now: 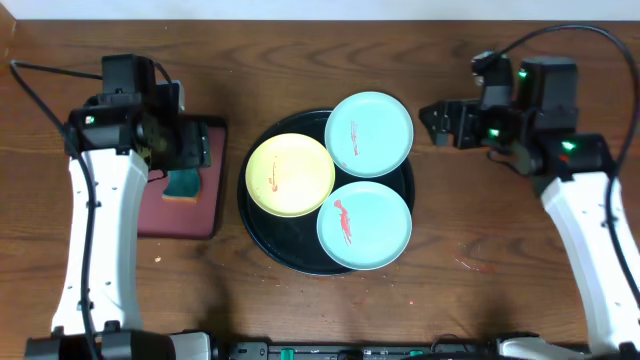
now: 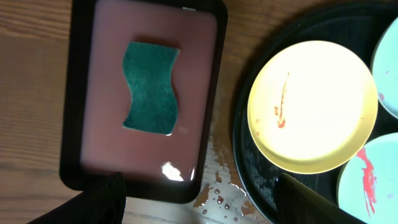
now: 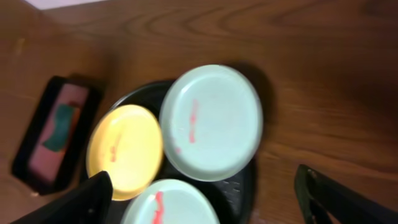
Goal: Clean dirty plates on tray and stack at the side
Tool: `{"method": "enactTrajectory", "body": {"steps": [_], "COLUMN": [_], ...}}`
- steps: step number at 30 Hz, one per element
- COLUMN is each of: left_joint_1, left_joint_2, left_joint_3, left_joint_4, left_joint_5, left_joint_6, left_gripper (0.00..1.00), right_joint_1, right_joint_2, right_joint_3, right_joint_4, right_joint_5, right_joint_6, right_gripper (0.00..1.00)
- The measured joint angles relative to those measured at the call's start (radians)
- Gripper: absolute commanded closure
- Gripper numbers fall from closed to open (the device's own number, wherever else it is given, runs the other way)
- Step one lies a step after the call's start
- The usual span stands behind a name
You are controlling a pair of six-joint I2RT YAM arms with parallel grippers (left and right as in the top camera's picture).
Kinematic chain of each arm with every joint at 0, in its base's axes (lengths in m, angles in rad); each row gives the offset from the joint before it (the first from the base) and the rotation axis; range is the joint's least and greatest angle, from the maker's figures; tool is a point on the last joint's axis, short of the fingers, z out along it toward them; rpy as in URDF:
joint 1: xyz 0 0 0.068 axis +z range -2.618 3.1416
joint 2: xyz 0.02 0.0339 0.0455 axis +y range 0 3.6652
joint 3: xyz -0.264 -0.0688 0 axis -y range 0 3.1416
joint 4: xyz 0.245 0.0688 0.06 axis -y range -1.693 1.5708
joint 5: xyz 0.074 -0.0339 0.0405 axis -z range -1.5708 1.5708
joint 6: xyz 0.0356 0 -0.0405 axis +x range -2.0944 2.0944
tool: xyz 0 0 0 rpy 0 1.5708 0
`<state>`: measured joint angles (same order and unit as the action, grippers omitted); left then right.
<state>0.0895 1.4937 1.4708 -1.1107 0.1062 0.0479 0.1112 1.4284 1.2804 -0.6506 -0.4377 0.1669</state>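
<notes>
While all three plates lie on the round black tray [image 1: 272, 243] in the middle of the desk [image 1: 480, 300], neither arm touches any of them. The pale yellow plate [image 1: 290, 175] sits on the tray's left side. One mint-blue plate [image 1: 369, 134] sits at the upper right, its far edge reaching out over the tray's rim. The second mint-blue plate [image 1: 364, 226] sits at the lower right. Their rims meet near the tray's middle, and each plate carries a thin red-orange smear.

Just left of the black tray lies a dark-red rectangular tray [image 2: 106, 37] with a green sponge [image 2: 149, 87] lying flat on it. The left gripper [image 2: 199, 182] hangs above this smaller tray. Its two fingers stand wide apart with nothing between them, and the sponge lies untouched below. On the desk between the two trays, the left wrist view shows a pale, spotted patch.

The right gripper [image 1: 435, 122] is to the right of the black tray, near the upper mint-blue plate but apart from it. In the right wrist view its fingers are spread wide and hold nothing.
</notes>
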Motion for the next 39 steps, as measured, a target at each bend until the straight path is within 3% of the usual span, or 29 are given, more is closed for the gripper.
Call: {"method": "enactTrajectory", "body": {"steps": [8, 17, 24, 39], "left_joint_1": [0.055, 0.159, 0.17, 0.17], "left_joint_2": [0.004, 0.004, 0.004, 0.004], "left_joint_3": [0.001, 0.001, 0.001, 0.001], "left_joint_4": [0.014, 0.014, 0.014, 0.014], "left_joint_5": [0.0, 0.0, -0.019, -0.042], "left_joint_6": [-0.06, -0.116, -0.126, -0.127], "left_gripper": [0.23, 0.23, 0.23, 0.23], "right_joint_1": [0.199, 0.402, 0.477, 0.497], "right_joint_2": [0.17, 0.335, 0.441, 0.559], "right_joint_3": [0.003, 0.004, 0.005, 0.01], "right_joint_4": [0.039, 0.076, 0.166, 0.267], "right_joint_5": [0.026, 0.196, 0.293, 0.323], "right_joint_6": [0.204, 0.401, 0.44, 0.464], "right_gripper": [0.39, 0.52, 0.57, 0.76]}}
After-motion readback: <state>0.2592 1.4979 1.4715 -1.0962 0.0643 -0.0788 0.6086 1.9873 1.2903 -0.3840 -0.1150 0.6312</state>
